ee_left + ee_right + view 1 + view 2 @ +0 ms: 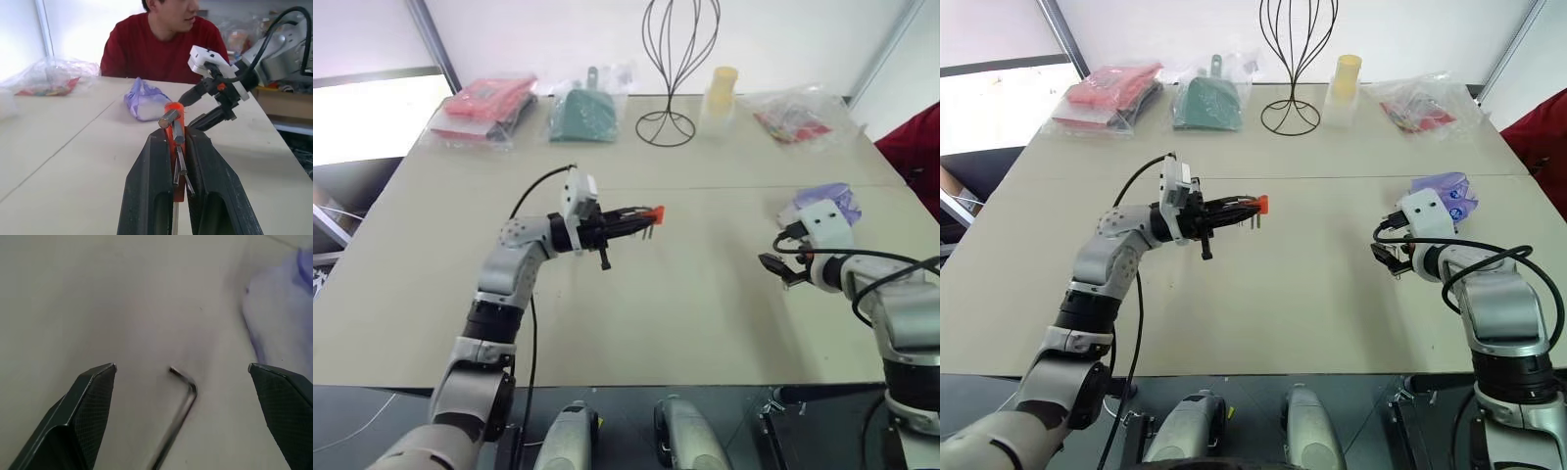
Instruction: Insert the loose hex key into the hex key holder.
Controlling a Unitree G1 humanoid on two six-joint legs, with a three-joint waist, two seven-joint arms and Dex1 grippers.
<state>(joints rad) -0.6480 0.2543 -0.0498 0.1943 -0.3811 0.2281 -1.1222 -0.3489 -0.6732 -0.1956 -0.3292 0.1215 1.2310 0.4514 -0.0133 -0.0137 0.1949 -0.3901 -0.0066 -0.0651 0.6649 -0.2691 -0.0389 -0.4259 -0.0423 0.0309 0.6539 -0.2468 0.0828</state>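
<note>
Black textured fingers (93, 396) flank thin L-shaped hex key (183, 401) — seemingly metal.

A beige table (685, 313) is carrying several items along its far edge: a red bagged packet (487, 106), a green bagged item (583, 116), a black wire stand (677, 59), a yellow cup (722, 90) and a clear bag (795, 116). A purple bag (830, 199) is lying nearer. A person in a red shirt (161, 46) is sitting behind the table.
</note>
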